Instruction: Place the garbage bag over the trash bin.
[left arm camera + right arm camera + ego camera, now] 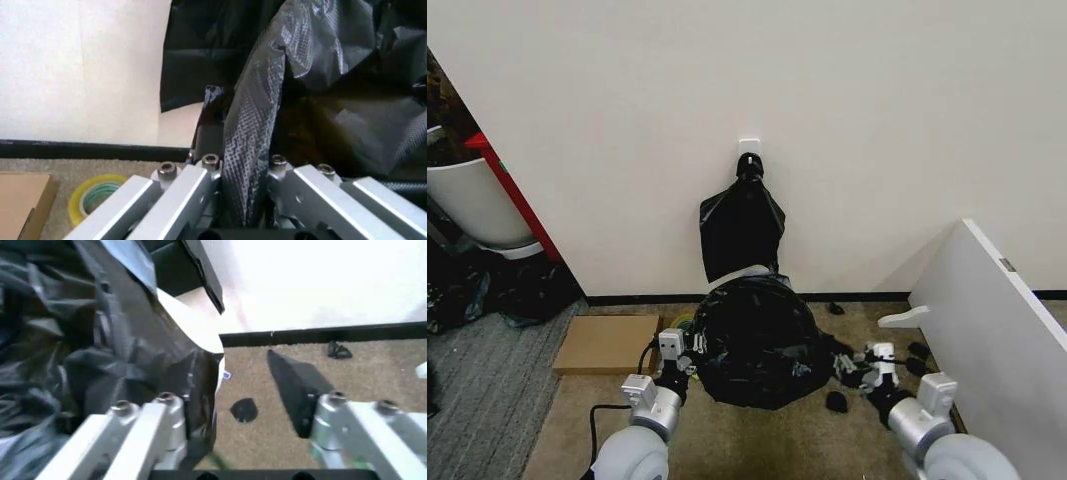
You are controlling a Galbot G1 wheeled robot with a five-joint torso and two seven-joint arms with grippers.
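Observation:
The garbage bag [757, 345], glossy and crinkled black, is draped over the trash bin, whose white rim [752, 272] peeks out at the back. My left gripper [689, 352] is at the bag's left side, shut on a fold of the plastic [248, 135]. My right gripper [855, 365] stands at the bag's right side, open. In the right wrist view one finger [160, 425] lies against the bag [80, 355] and the other is well clear over the carpet. The bin's white rim [190, 322] shows there where the plastic does not cover it.
A bundle of black bags [742, 228] hangs on the wall behind the bin. A flat cardboard piece [607, 342] and a tape roll [93, 197] lie to the left. A white planter pot [472, 205] stands far left, a white panel [1002, 320] on the right. Black scraps [835, 402] dot the carpet.

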